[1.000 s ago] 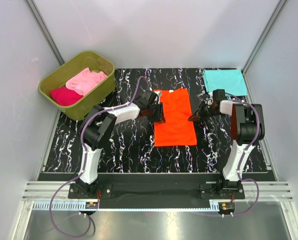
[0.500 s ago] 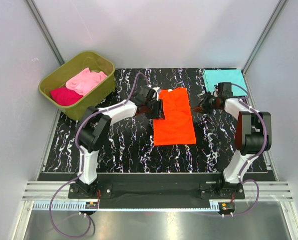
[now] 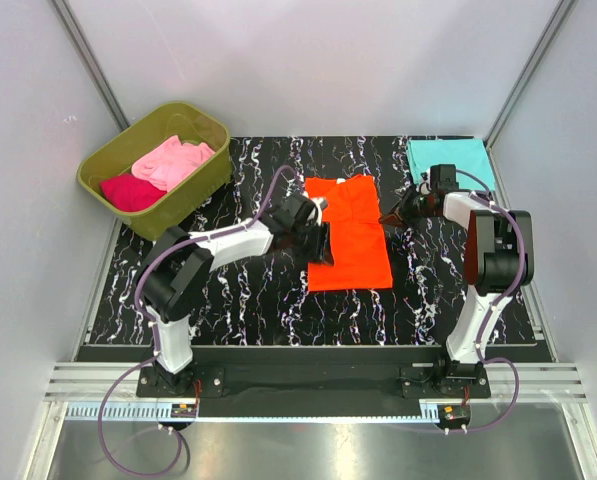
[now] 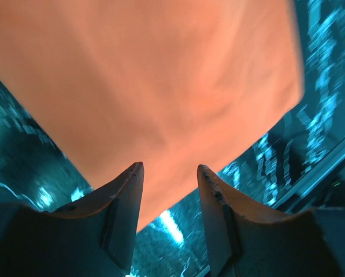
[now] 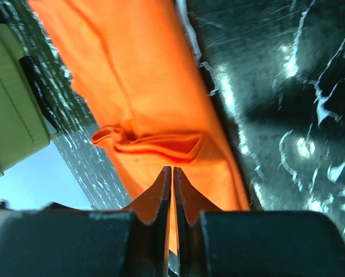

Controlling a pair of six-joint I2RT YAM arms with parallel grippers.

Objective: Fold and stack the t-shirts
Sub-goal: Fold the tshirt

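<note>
The bright orange t-shirt (image 3: 353, 235) lies folded into a long strip on the middle of the table. My left gripper (image 3: 321, 246) hovers at its left edge, open, with nothing between the fingers; in the left wrist view the orange t-shirt (image 4: 160, 86) fills the space beyond the left gripper (image 4: 169, 173). My right gripper (image 3: 385, 216) is at the shirt's right edge near the collar end, shut. In the right wrist view the right gripper (image 5: 172, 169) points at the orange t-shirt (image 5: 155, 104) just short of a folded sleeve, with no cloth visibly pinched. A folded teal t-shirt (image 3: 450, 160) lies back right.
An olive-green tub (image 3: 193, 195) stands at the back left, holding a light pink t-shirt (image 3: 173, 160) and a magenta t-shirt (image 3: 130, 190); the tub (image 5: 10, 115) also shows in the right wrist view. Grey walls close in the black marbled table (image 3: 238, 290).
My left gripper has slid toward the near end along the shirt's left edge and opened wider. My right gripper has moved toward the far end of the right edge, staying shut.
</note>
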